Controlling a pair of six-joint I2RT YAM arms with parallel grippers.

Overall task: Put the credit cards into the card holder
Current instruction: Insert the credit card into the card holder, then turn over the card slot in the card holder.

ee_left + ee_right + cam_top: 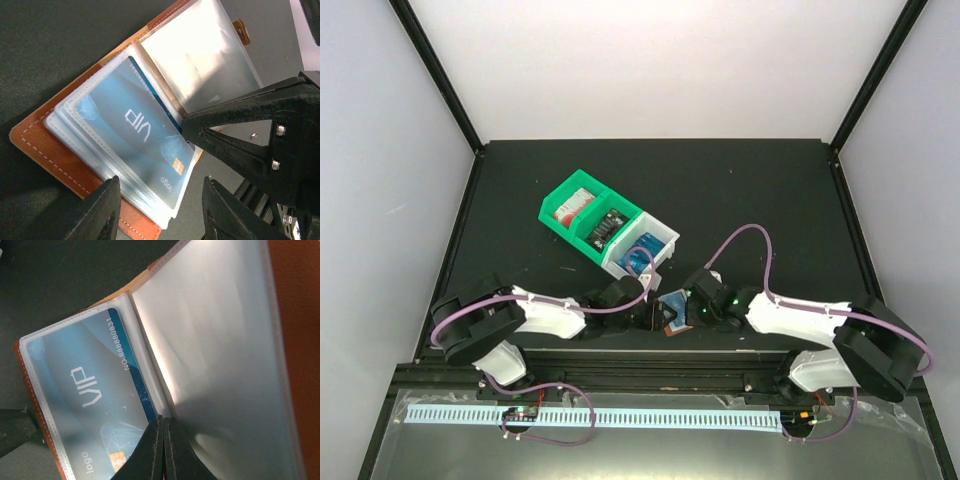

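Note:
The brown card holder (672, 312) lies open near the table's front middle, clear pockets up. A blue VIP credit card (135, 130) sits inside a clear pocket; it also shows in the right wrist view (85, 390). My left gripper (655, 316) is open, its jaws (161, 187) straddling the pocket stack's free corner above the brown cover (45, 150). My right gripper (688, 308) is shut, its tips (163, 419) pressed at the fold beside the blue card. Whether they pinch a pocket leaf is unclear. A red/white card (572, 207), a black card (608, 226) and another blue card (638, 258) lie in the bins.
A green two-compartment bin (555, 215) and a white bin (660, 232) stand joined, just behind the grippers. The right gripper's black finger (240, 130) crosses the left wrist view. The table's front rail (640, 355) is close below.

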